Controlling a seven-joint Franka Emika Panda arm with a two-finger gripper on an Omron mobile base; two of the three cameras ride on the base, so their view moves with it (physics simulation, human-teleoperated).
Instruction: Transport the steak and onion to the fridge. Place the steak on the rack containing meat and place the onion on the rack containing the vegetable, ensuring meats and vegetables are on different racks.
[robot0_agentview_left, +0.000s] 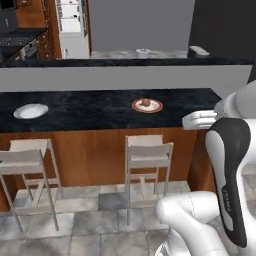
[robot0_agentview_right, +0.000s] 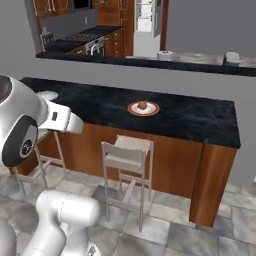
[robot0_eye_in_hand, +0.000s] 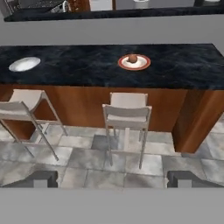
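**One onion on its plate, pincer spread wide**

One small, round, tan-brown onion (robot0_eye_in_hand: 132, 58) at the middle of a red-rimmed plate (robot0_eye_in_hand: 121, 64), touching it, on the dark marbled counter (robot0_eye_in_hand: 78, 61). Toward the counter's right half; a pale grey dish (robot0_eye_in_hand: 24, 64) well apart from it, near the left end. Wood panelling under the counter. Two light stools (robot0_eye_in_hand: 127, 116) against that panelling, one just below the plate, the other under the pale dish.

Gripper (robot0_eye_in_hand: 113, 181) low in the hand view, aimed at the counter front from well back. Jaws held far apart, one dark fingertip (robot0_eye_in_hand: 43, 178) at each side, grey floor tiles (robot0_eye_in_hand: 87, 162) between them, gripping nothing.

Far behind, past a second dark ledge, the fridge (robot0_agentview_left: 70, 22): pale body, white inside. Shelves too small to tell apart.
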